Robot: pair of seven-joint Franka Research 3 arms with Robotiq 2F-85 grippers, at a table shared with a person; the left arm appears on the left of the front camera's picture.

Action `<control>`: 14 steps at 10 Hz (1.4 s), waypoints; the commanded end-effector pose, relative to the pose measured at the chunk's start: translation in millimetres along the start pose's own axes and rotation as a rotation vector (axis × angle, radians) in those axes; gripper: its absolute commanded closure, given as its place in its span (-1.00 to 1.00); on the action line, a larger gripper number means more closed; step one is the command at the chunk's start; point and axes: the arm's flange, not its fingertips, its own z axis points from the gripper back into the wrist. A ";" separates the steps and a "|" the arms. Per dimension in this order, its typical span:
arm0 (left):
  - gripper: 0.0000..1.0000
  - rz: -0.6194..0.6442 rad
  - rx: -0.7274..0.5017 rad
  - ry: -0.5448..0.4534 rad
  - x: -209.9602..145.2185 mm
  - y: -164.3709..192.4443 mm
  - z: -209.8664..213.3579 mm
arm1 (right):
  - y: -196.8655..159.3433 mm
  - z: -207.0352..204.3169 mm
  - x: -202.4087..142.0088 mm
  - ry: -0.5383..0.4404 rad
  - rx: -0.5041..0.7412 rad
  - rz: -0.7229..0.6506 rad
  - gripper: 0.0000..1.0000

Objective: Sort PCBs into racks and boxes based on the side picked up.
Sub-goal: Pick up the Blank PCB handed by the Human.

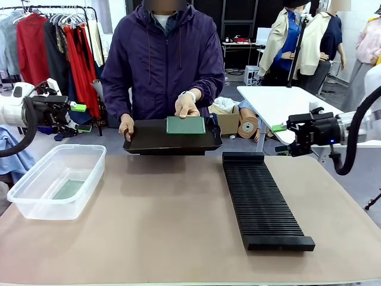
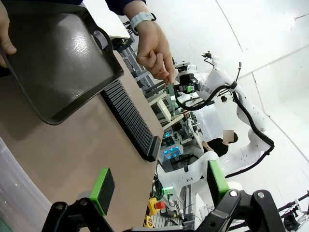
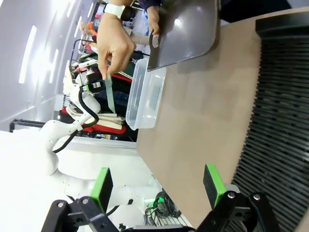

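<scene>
Tan matting covers the shared table, with clothes rails behind. At the far edge a person's hand pinches 1 thin green rectangular PCB by its top edge, upright above a flat black handled tray that the other hand supports. Step in hand, by my judgement: a board presented for pickup. The left gripper waits at the table's side and the right gripper is moving, both with fingers apart, holding nothing. The next move calls for 1 arm to reach in and close on a free edge, clear of the person's fingers. Another green board lies flat in the clear plastic tub; the long black slotted rack appears to hold none. The held PCB looks flat, plain and rigid, its face bare of components as far as can be told.
</scene>
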 end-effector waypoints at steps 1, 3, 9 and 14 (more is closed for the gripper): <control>-1.00 -0.002 0.004 -0.003 -0.5 -2.0 0.9 | -4.5 -20.4 17.2 -0.018 0.046 0.052 -1.00; -1.00 -0.002 0.004 -0.003 -0.5 -2.0 0.9 | -1.7 -44.0 26.2 0.072 0.150 0.033 -1.00; -1.00 -0.002 0.004 -0.003 -0.5 -2.0 0.9 | 8.9 -105.0 47.6 0.210 0.265 0.029 -1.00; -1.00 -0.002 0.004 -0.003 -0.5 -2.0 0.9 | 13.2 -149.0 53.7 0.263 0.378 -0.012 -1.00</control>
